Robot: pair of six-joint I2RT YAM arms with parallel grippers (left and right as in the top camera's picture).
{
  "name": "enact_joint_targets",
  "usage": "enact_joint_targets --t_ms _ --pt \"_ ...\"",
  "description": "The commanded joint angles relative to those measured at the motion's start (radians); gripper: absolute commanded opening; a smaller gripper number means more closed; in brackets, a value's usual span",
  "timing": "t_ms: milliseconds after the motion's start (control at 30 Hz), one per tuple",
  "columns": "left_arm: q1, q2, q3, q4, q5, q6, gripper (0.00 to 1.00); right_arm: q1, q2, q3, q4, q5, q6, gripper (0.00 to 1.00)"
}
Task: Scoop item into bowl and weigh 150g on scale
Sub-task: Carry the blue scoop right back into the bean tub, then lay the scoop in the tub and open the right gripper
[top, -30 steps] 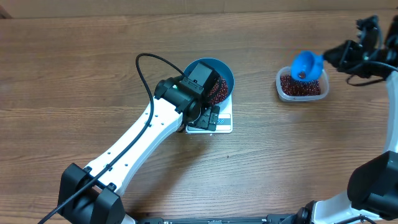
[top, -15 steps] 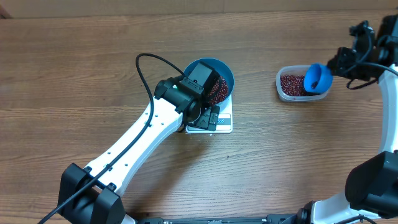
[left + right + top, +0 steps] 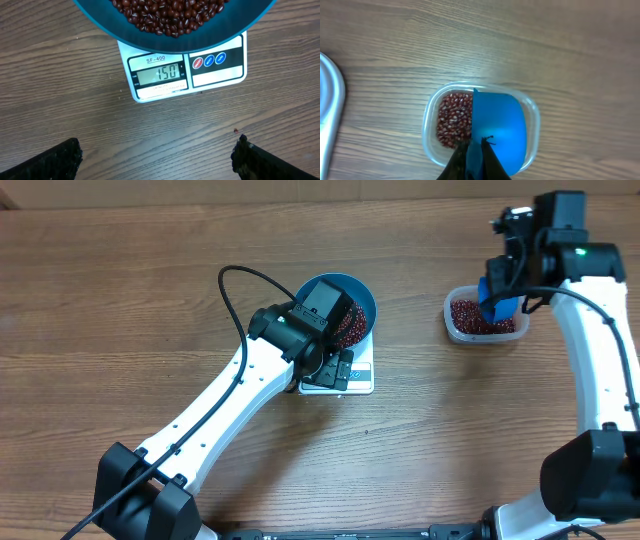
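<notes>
Beans (image 3: 170, 12) sit heaped in the bowl (image 3: 210, 42) on the scale (image 3: 220, 75), mid-bench (image 3: 120, 300). Its display (image 3: 159, 74) reads 150, so the weighing looks done to me. Left hand (image 3: 156, 162) hangs spread wide above it, holding nothing. Over on the right, the scoop (image 3: 500, 125) swung back in the last second and tipped down into the clear tub (image 3: 427, 130), right hand (image 3: 475, 157) pinched tight on its handle. Leftovers going back, I'd guess.

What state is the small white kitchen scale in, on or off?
On: the small white kitchen scale shows 150 on its display, below the round blue bowl of red-brown beans.
</notes>
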Motion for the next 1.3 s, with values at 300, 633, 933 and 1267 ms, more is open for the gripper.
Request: enact_joint_targets --t_ms 300,633,933,1267 --pt "-0.006 0.002 -0.005 0.001 0.003 -0.006 1.0 0.084 -0.01 0.006 0.01 0.262 -0.053 0.04" --pt "-0.006 0.002 -0.005 0.001 0.003 -0.006 1.0 -0.054 -0.009 0.006 0.014 -0.107 0.082 0.04" --pt "-0.006 0.002 -0.005 0.001 0.003 -0.006 1.0 -0.269 0.021 0.006 -0.014 -0.477 0.14 0.04" --pt "-0.006 0.002 -0.005 0.001 0.003 -0.006 0.99 -0.379 0.16 0.006 -0.039 -0.861 0.043 0.04"
